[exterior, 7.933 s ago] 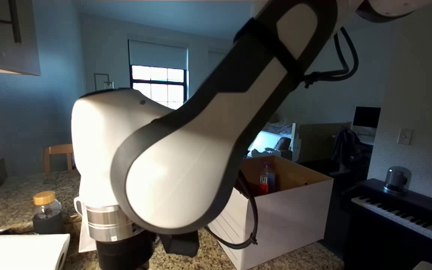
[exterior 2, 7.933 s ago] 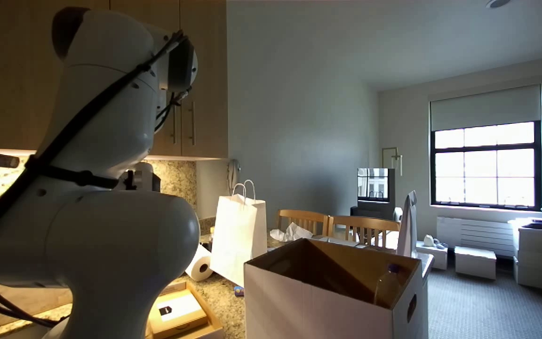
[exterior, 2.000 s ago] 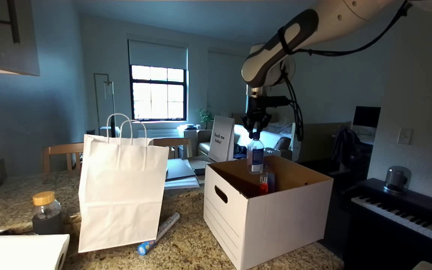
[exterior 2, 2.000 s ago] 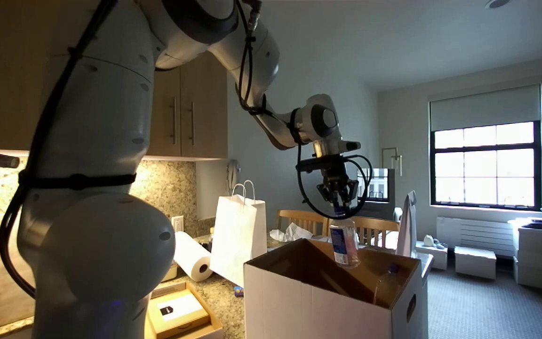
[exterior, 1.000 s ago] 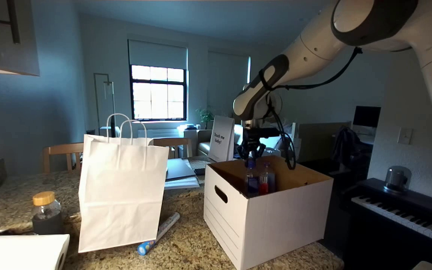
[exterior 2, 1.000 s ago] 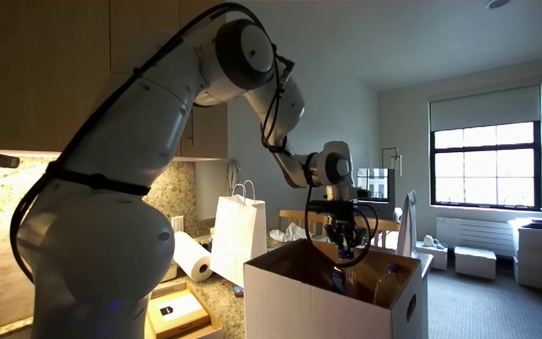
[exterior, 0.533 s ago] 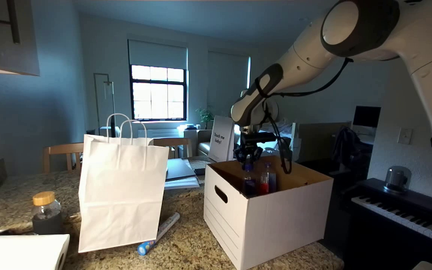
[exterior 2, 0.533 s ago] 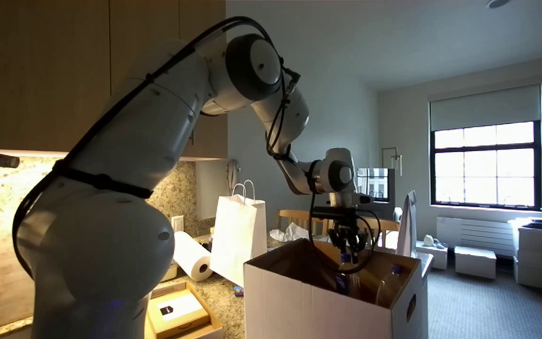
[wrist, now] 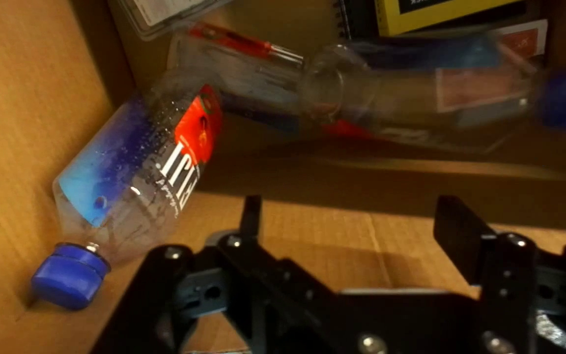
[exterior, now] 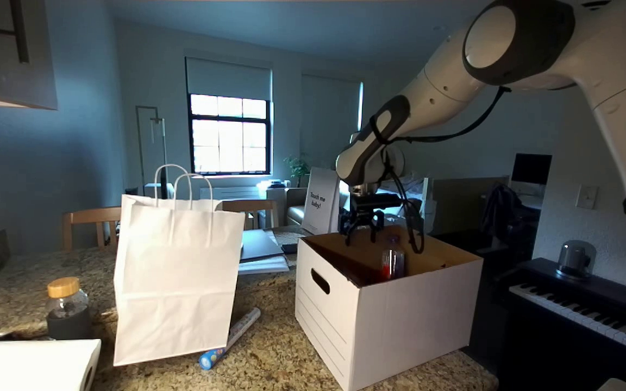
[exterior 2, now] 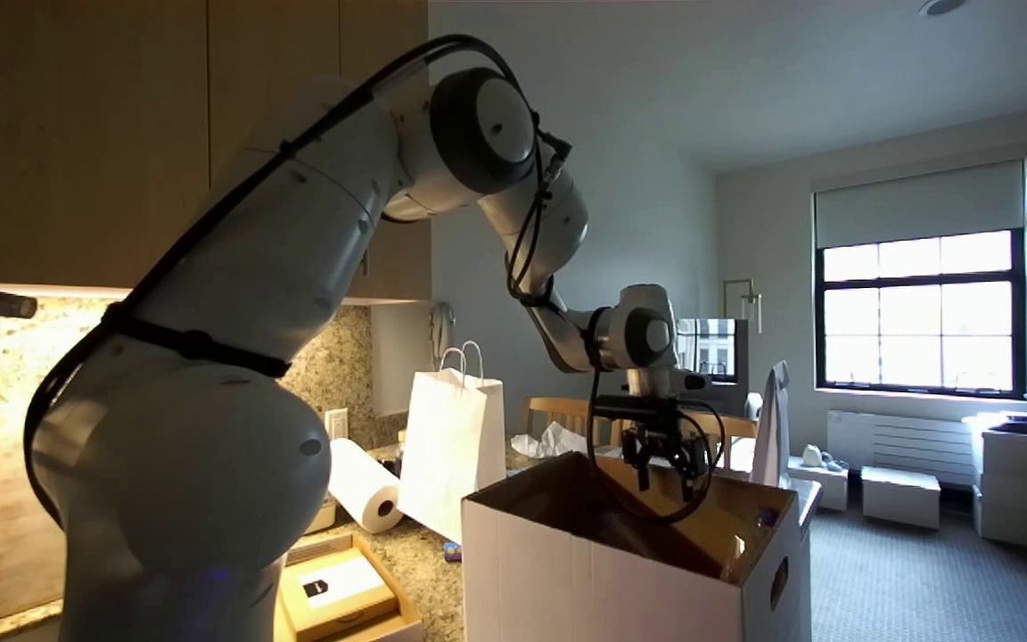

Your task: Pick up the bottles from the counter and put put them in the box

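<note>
The white box (exterior: 416,320) with brown inside stands on the speckled counter (exterior: 269,347); it also shows in an exterior view (exterior 2: 603,588). My gripper (exterior: 361,239) is open and empty over the box's opening, also in an exterior view (exterior 2: 665,489) and the wrist view (wrist: 349,211). In the wrist view, a clear bottle (wrist: 135,172) with a red and blue label and blue cap leans in a box corner. A blurred clear bottle (wrist: 420,98) with a blue cap lies on its side beyond my fingertips. A bottle (exterior: 394,260) shows above the box's near wall.
A white paper bag (exterior: 177,282) and a blue-tipped tube (exterior: 231,336) stand and lie beside the box. A lidded jar (exterior: 67,309) is farther left. A paper towel roll (exterior 2: 366,486) is near the arm. A yellow item (wrist: 440,14) and red pen (wrist: 243,42) lie in the box.
My gripper came over the box with a bottle, lowered it in, and opened. The released bottle dropped onto its side. The bottle there before shifted and tilted.
</note>
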You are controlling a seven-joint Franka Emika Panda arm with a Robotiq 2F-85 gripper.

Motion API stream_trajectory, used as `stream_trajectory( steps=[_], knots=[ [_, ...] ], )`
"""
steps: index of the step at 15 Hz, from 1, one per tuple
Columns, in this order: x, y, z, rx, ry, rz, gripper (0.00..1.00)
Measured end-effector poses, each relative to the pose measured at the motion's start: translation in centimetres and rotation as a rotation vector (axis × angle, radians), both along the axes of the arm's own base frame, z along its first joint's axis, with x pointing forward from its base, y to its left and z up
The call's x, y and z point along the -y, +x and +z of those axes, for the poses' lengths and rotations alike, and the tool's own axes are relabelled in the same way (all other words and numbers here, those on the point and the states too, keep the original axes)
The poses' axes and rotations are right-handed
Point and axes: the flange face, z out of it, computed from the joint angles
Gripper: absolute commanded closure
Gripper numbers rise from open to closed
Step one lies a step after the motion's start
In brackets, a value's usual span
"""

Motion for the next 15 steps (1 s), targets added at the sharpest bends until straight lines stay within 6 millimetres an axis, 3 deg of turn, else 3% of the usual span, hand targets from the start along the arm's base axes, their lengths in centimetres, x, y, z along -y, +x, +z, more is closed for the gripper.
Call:
stream_trajectory(
  steps=[4,7,13,15],
  knots=[
    [0.8,-0.1,1.8,0.035,-0.006,-0.008,0.00],
    [1.1,-1.6,4.9,0.045,-0.006,0.034,0.00],
    [-0.6,-9.9,13.7,-0.143,0.036,0.244,0.00],
    [-1.5,-11.8,16.4,-0.157,0.042,0.270,0.00]
  ],
)
